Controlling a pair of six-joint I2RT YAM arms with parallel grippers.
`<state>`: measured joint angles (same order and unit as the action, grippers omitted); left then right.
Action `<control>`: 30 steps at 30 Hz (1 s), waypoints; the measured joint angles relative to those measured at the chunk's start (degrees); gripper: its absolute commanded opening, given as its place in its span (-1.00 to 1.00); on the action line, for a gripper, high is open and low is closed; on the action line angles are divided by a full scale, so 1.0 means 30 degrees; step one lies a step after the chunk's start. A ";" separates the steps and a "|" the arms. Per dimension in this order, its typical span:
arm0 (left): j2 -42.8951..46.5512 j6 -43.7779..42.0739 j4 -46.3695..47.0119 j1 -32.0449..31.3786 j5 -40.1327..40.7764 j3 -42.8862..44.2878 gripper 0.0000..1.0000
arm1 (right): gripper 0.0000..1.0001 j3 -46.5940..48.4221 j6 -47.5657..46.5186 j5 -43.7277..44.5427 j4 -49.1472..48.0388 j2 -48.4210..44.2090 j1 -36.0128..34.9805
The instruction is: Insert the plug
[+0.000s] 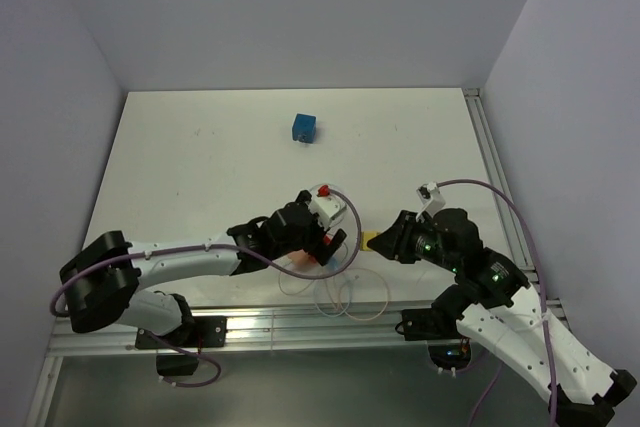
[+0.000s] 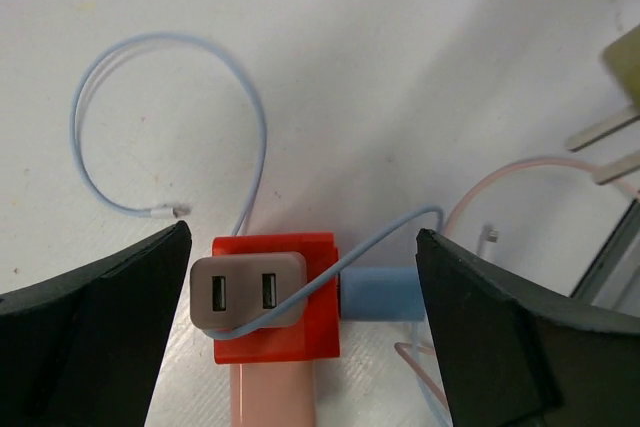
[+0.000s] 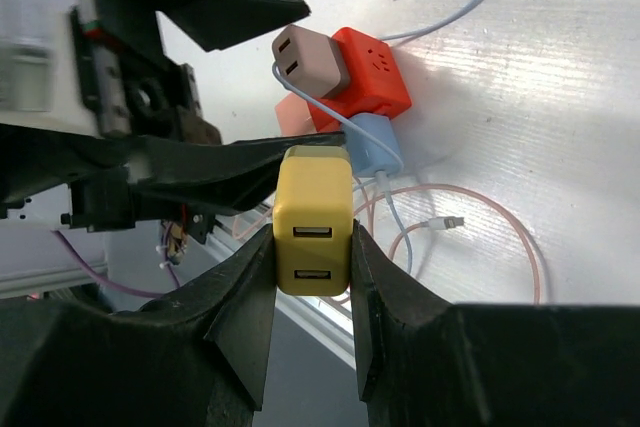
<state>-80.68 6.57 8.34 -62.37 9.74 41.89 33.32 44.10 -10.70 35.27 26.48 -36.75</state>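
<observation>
The right pincer (image 3: pixel 311 259) is clamped on the flanks of the boxy yellow plastic charger plug (image 3: pixel 313 217). Its two USB ports face the wrist, so its flat metal prongs (image 2: pixel 603 131) point at the glossy red plastic socket cube (image 3: pixel 372 69), close but not yet in. The left pincer (image 2: pixel 303 245) stands wide, one jaw each side of the cube, probably to brace it against the push. A rounded taupe adapter (image 2: pixel 245 290) and a pale blue one (image 2: pixel 380 295) already fill two faces. Thin cables loop over the matte white desk (image 2: pixel 400 57).
</observation>
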 measured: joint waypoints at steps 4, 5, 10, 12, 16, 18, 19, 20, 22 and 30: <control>0.1479 -0.0131 -0.0357 -0.0022 -0.0925 0.0138 0.99 | -1.00 0.0029 0.0080 0.0058 0.0357 -0.0481 0.0000; 0.1982 -0.0204 -0.0503 -0.0022 -0.1217 0.0138 0.99 | -1.00 0.0044 0.0124 0.0066 0.0466 -0.0590 0.0000; 0.4889 -0.0568 -0.0816 -0.0022 -0.2280 0.0138 0.99 | -1.00 0.0182 0.0284 0.0350 0.1042 -0.1086 0.0000; 0.6178 -0.0444 -0.0809 0.0240 -0.2397 0.0138 0.99 | -1.00 0.0233 0.0364 0.0583 0.1253 -0.1319 0.0000; 0.6965 0.0634 -0.1042 0.2477 -0.2157 0.1173 0.99 | -1.00 0.0495 0.0430 0.0969 0.1319 -0.1392 0.0000; 0.5661 0.1333 -0.1683 0.4328 -0.2208 0.2922 0.99 | -1.00 0.0532 0.0423 0.1042 0.1297 -0.1290 0.0000; 0.4590 0.1698 -0.2135 0.5231 -0.2200 0.4095 0.99 | -1.00 0.0532 0.0423 0.1049 0.1253 -0.1151 0.0000; 0.3643 0.1880 -0.2528 0.5960 -0.2127 0.5129 0.99 | -1.00 0.0539 0.0423 0.1056 0.1209 -0.0940 0.0000; 0.1166 0.2273 -0.2980 0.7257 -0.2062 0.7351 0.99 | -1.00 0.0539 0.0423 0.1042 0.1122 -0.0554 0.0000; -0.8167 0.2710 -0.4357 0.9785 -0.0182 1.4229 0.99 | -1.00 0.0539 0.0408 0.0976 0.0954 -0.0015 0.0000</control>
<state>-105.19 14.70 -4.73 -33.01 9.19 84.58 34.94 45.32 -7.77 38.13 26.44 -36.75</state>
